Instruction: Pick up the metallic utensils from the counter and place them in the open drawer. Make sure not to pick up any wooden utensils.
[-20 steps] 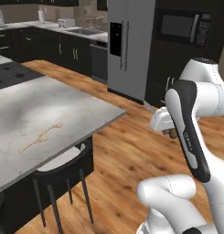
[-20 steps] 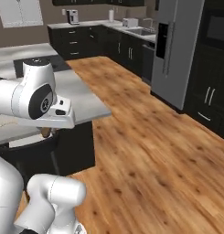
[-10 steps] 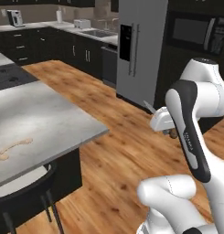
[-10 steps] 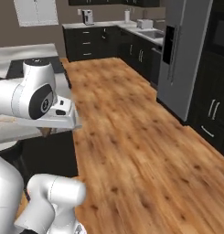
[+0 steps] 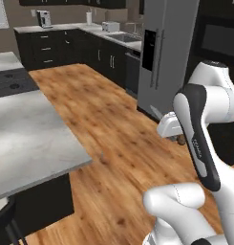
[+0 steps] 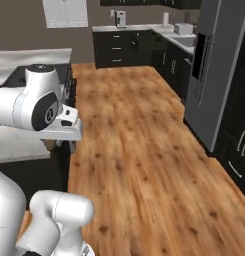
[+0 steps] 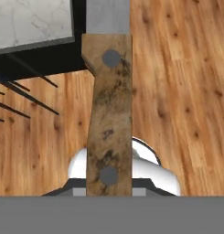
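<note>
Wood floor [image 5: 113, 143] runs through our dark kitchen, with black cabinets [image 6: 124, 47] along the far wall and a big grey fridge [image 5: 164, 52] at 1 o'clock in the left base view.

Our counter [image 5: 27, 139] sits at 9 o'clock in the left base view. It is grey-white stone, and the black cooktop [image 5: 11, 81] is set in it further back. In the right base view the counter [image 6: 16, 147] is at 9 o'clock too, partly behind our white arm.

We hold the knife [image 7: 109, 114]. In the hand view its brown handle runs from 6 o'clock up to 12 o'clock, with two round silver pins in it, and the silver blade starts at the top edge. A corner of the counter [image 7: 33, 20] shows at 11 o'clock there, and thin black legs, maybe of a stool, poke out at 9 o'clock.

Our gripper [image 5: 178, 139] is near 3 o'clock in the left base view, over the floor and well apart from the counter. It is closed on the knife. A bit of silver blade sticks out toward 10 o'clock from our hand.
</note>
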Available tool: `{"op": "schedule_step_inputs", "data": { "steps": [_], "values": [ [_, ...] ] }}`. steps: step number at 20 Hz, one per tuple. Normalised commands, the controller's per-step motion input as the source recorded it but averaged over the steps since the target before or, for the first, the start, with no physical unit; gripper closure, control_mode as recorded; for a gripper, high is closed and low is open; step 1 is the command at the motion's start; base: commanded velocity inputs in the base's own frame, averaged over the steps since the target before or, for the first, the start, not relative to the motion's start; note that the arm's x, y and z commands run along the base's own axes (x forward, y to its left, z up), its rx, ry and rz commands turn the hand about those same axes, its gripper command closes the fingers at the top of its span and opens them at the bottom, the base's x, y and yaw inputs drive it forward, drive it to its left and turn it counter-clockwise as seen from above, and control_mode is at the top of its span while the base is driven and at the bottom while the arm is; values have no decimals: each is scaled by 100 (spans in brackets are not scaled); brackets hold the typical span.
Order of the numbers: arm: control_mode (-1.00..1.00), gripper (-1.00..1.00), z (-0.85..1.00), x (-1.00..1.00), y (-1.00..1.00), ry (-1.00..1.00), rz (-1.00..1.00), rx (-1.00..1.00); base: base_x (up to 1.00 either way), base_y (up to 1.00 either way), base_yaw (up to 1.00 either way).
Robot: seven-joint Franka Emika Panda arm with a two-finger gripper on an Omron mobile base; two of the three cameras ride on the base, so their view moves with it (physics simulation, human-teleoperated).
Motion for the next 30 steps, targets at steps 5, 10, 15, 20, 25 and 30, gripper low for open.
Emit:
{"op": "schedule_step_inputs", "data": {
  "steps": [5,10,15,20,25,30],
  "values": [
    [100,100,0,0,0,0,0,0,100,-100,32],
    [100,100,0,0,0,0,0,0,100,-81,24],
    [100,100,0,0,0,0,0,0,100,-68,17],
    [100,100,0,0,0,0,0,0,100,-31,5],
    [100,100,0,0,0,0,0,0,100,0,-4],
    [100,100,0,0,0,0,0,0,100,0,-7]
  ]
}}
